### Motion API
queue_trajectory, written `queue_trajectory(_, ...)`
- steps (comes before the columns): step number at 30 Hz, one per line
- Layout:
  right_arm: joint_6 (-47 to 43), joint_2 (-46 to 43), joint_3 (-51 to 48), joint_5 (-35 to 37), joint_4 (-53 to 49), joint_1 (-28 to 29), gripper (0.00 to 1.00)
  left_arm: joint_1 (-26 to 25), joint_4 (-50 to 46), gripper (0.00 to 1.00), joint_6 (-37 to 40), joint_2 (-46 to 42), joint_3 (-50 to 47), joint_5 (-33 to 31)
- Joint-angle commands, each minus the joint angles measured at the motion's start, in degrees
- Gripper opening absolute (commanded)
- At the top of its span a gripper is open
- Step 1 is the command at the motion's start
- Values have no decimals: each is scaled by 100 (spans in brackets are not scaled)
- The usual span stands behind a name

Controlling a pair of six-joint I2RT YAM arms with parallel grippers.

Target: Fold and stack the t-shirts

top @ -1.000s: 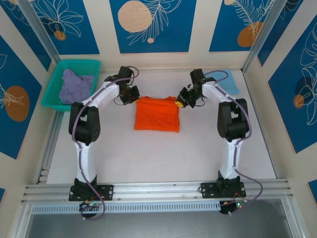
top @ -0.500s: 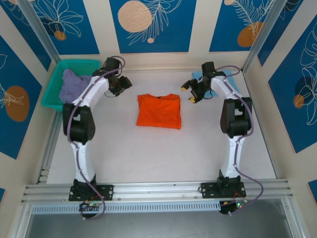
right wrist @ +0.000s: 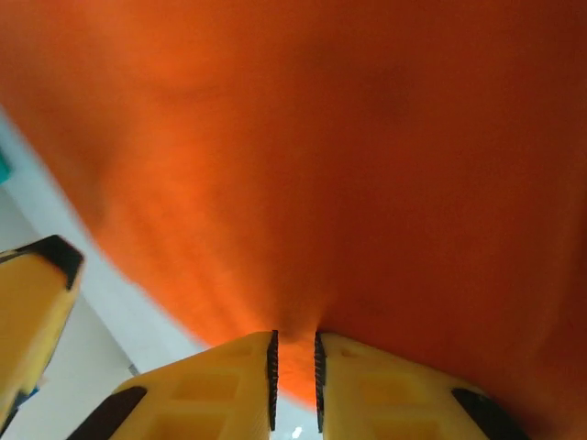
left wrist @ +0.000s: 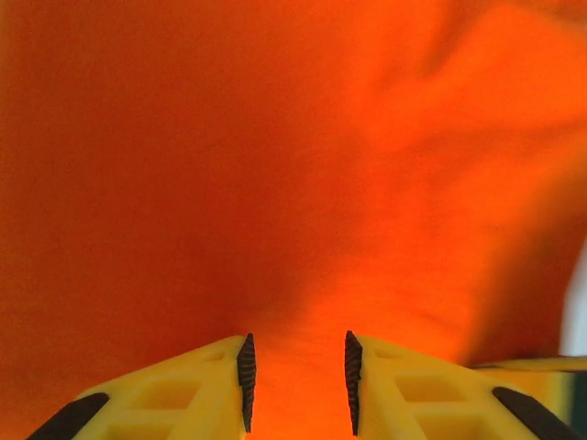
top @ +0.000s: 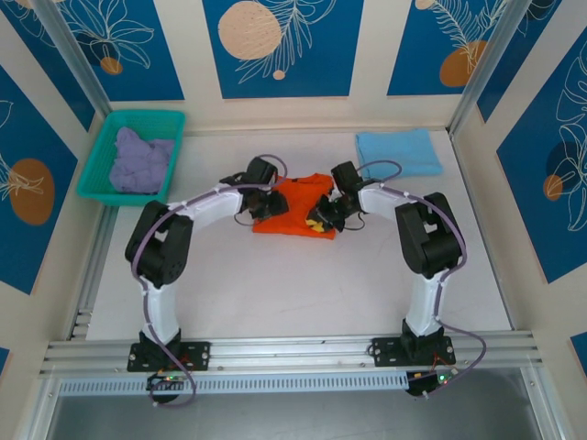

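Note:
The orange t-shirt (top: 295, 194) lies folded in the middle of the table. My left gripper (top: 266, 209) is down on its left front part. In the left wrist view the jaws (left wrist: 296, 380) stand partly apart with orange cloth (left wrist: 275, 165) between the pads. My right gripper (top: 321, 217) is at the shirt's right front corner, and its jaws (right wrist: 293, 376) are pinched narrow on a puckered fold of orange cloth (right wrist: 348, 165). The light blue t-shirt (top: 398, 151) lies folded at the back right. The lavender t-shirt (top: 140, 163) sits crumpled in the basket.
The teal mesh basket (top: 138, 116) stands at the back left corner. Frame posts and patterned walls close in the back and both sides. Bare white table (top: 293, 284) lies in front of the orange shirt.
Both arms swung in from the back corners to the front of the orange shirt. Both grippers opened on the way and are narrower again; the right has closed on the cloth.

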Motion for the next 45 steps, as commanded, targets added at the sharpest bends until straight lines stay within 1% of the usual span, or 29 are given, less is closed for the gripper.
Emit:
queue_trajectory(1,81,-72,-540,66,328,160,21,-30,385,32,-23,-130,-649,-17)
queue_trajectory(6,-79,-591,-1383,725,367,680,20,-236,878,32,-165,-969,-2273,-274)
queue_trajectory(8,-48,-933,-1881,992,531,961,20,-383,1047,32,-235,-1497,-2990,-413)
queue_trajectory(12,176,-1648,-2844,1585,889,1634,20,-631,1092,32,-440,-2575,-4212,-598)
queue_trajectory(14,330,-2180,-3258,2068,921,2105,26,-818,1020,32,-594,-3225,-4754,-647)
queue_trajectory(16,470,-2696,-3489,2397,801,2390,32,-991,641,33,-690,-3808,-5054,-757)
queue_trajectory(17,491,-2965,-3601,2441,783,2444,35,-1044,391,33,-719,-4153,-5157,-789)
queue_trajectory(19,475,-3551,-3842,2474,843,2442,43,-1060,-140,36,-729,-4865,-5220,-916)
queue_trajectory(21,277,-4185,-3977,2650,929,2425,53,-1035,-697,44,-651,-5589,-5091,-1228)
queue_trajectory(22,133,-4479,-4007,2860,946,2412,59,-1003,-983,48,-535,-5888,-4903,-1427)
queue_trajectory(23,-86,-4734,-4002,3008,999,2343,62,-958,-1191,50,-378,-6092,-4690,-1630)
queue_trajectory(24,-262,-4899,-4006,3088,1078,2232,69,-900,-1303,51,-230,-6184,-4531,-1784)
queue_trajectory(26,-908,-5099,-4040,3057,1569,1960,72,-707,-1326,56,116,-6097,-4185,-2044)
queue_trajectory(27,-1172,-5102,-3967,2953,1660,1803,73,-601,-1201,58,269,-5971,-4090,-2065)
queue_trajectory(28,-1465,-5021,-3798,2675,1646,1583,76,-469,-912,59,488,-5753,-4025,-2017)
queue_trajectory(29,-1773,-4886,-3599,2256,1619,1312,77,-309,-613,59,658,-5499,-3993,-1882)
queue_trajectory(30,-1952,-4706,-3470,1961,1681,1073,76,-127,-349,60,738,-5246,-3946,-1665)
queue_trajectory(31,-2136,-4477,-3349,1506,1826,807,74,68,22,60,866,-4951,-3900,-1243)
queue_trajectory(32,-2292,-4178,-3212,1037,1990,567,72,212,336,60,967,-4659,-3849,-1022)
queue_trajectory(34,-2405,-3608,-2829,693,1934,255,68,363,696,63,1193,-4126,-3672,-823)
queue_trajectory(35,-2517,-3291,-2611,477,1912,152,67,427,730,64,1355,-3852,-3508,-721)
queue_trajectory(38,-2772,-2491,-1948,-98,1599,65,63,551,694,65,1659,-3307,-3168,-774)
queue_trajectory(41,-2856,-1936,-1456,-142,1231,96,60,728,941,66,1770,-3062,-3128,-505)
queue_trajectory(44,-2826,-1559,-1180,-113,965,49,58,859,1096,65,1856,-2679,-3009,-104)
queue_trajectory(45,-2821,-1482,-1138,-92,929,35,57,868,1107,64,1874,-2577,-2968,-61)
